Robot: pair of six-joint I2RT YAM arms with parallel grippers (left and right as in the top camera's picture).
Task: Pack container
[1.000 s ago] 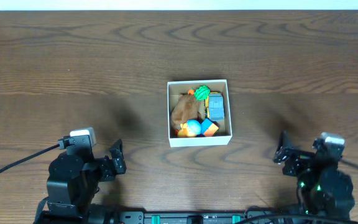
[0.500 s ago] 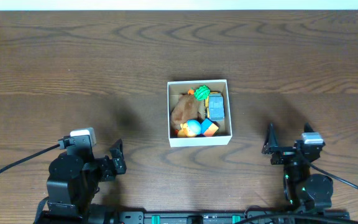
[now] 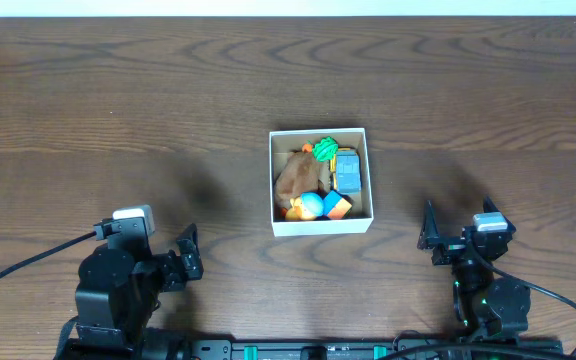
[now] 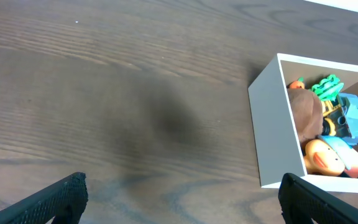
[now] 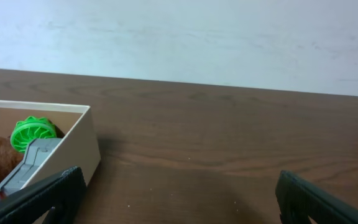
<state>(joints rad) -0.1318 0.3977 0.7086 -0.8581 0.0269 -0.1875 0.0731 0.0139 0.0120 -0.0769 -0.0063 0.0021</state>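
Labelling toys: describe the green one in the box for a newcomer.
Mid-table sits the white-walled container. Against its far wall, beside the brown plush, lies the green toy. It alone is bright green; neighbours are brown, blue or orange.

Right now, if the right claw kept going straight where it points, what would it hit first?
Probably nothing near: the right gripper points over the table toward the far wall. The box sits just left of that line; depth is hard to judge.
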